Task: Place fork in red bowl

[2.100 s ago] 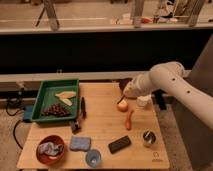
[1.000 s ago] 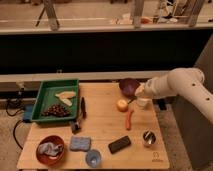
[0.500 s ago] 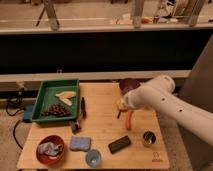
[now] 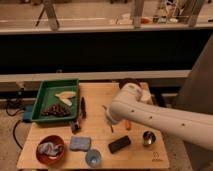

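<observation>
The red bowl [image 4: 50, 149] sits at the front left of the wooden table [image 4: 95, 127] and holds a crumpled grey-blue cloth. The fork [image 4: 110, 127], a thin dark sliver, is held in my gripper at the near end of my arm. My gripper [image 4: 112, 119] is over the table's middle, holding the fork and far right of the red bowl. The white arm covers most of it. The orange carrot [image 4: 127, 125] peeks out below the arm.
A green tray [image 4: 55, 100] with food stands at the left. A black-handled tool [image 4: 83, 107] lies beside it. A blue sponge [image 4: 80, 143], blue cup [image 4: 93, 158], black block [image 4: 119, 144] and metal cup [image 4: 148, 138] line the front. A purple bowl [image 4: 129, 82] sits behind the arm.
My arm has swung left and forward from the purple bowl's side to the table's middle, now covering the carrot area. The fork has moved with my arm; the other objects on the table have not moved.
</observation>
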Available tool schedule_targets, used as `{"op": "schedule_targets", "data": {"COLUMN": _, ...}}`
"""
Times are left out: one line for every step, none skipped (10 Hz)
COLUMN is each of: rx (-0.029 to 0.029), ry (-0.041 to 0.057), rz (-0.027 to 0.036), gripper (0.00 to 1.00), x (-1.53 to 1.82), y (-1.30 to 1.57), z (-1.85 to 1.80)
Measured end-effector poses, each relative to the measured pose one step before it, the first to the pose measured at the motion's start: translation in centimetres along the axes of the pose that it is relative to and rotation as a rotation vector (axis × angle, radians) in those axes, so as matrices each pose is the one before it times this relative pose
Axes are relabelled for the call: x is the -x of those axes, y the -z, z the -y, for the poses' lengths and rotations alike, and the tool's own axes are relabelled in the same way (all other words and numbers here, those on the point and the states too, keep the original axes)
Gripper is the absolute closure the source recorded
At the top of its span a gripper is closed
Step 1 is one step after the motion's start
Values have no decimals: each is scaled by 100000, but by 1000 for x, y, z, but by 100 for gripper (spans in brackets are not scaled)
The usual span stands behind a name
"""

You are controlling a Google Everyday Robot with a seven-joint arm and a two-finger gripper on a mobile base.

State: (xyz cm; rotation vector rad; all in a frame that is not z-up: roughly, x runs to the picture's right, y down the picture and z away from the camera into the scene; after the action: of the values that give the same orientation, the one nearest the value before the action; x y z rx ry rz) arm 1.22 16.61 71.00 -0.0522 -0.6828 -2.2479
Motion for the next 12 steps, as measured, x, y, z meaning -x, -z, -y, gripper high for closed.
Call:
{"op": "schedule_targets", "data": {"rx": 824, "ry": 5083, "rz": 6305, "gripper": 100, "x": -341, "y": -746, "z": 840}}
{"op": "schedule_targets", "data": {"rx": 228, "ry": 2544, "rz": 4160, "gripper": 100, "x": 10, "y": -312, "z": 314}}
{"op": "schedule_targets", "data": {"rx": -375, "ry": 182, "rz": 92, "gripper": 100, "x": -61, "y": 45, "z": 209}}
{"op": "schedule_targets", "data": {"rx": -836, "ry": -13, "rz": -1936, "gripper": 100, "x": -264, "y": 491, "z": 448}}
{"op": "schedule_targets", "data": {"rx": -1246, "ry": 478, "rz": -2315, "gripper": 100, "x": -172, "y": 913, "z": 632}}
{"op": "schedule_targets", "data": {"rx": -1643, "ry": 1252, "rz": -2435, "gripper": 100, "x": -63, "y": 1337, "z": 1085}}
{"op": "schedule_targets", "data": {"rx": -1220, "ry": 967, "rz": -1573, "gripper": 100, "x": 9, "y": 997, "z": 898}}
{"op": "schedule_targets", "data": {"rx": -1661, "ry": 538, "rz": -1179, "gripper": 100, "x": 55, "y": 810, "z": 840}}
{"op": "schedule_targets", "data": {"rx": -2105, "ry": 1080, "rz": -983, "gripper": 100, "x": -215, "y": 607, "z": 1206}}
{"op": "schedule_targets", "data": {"rx": -1933, "ry": 1526, "rz": -621, "gripper": 100, "x": -493, "y": 273, "z": 1360}}
{"op": "schedule_targets", "data": {"rx": -1860, "ry": 1008, "rz": -190, "gripper": 100, "x": -610, "y": -31, "z": 1108}}
{"op": "schedule_targets", "data": {"rx": -2069, "ry": 167, "rz": 44, "gripper": 100, "x": -799, "y": -100, "z": 892}}
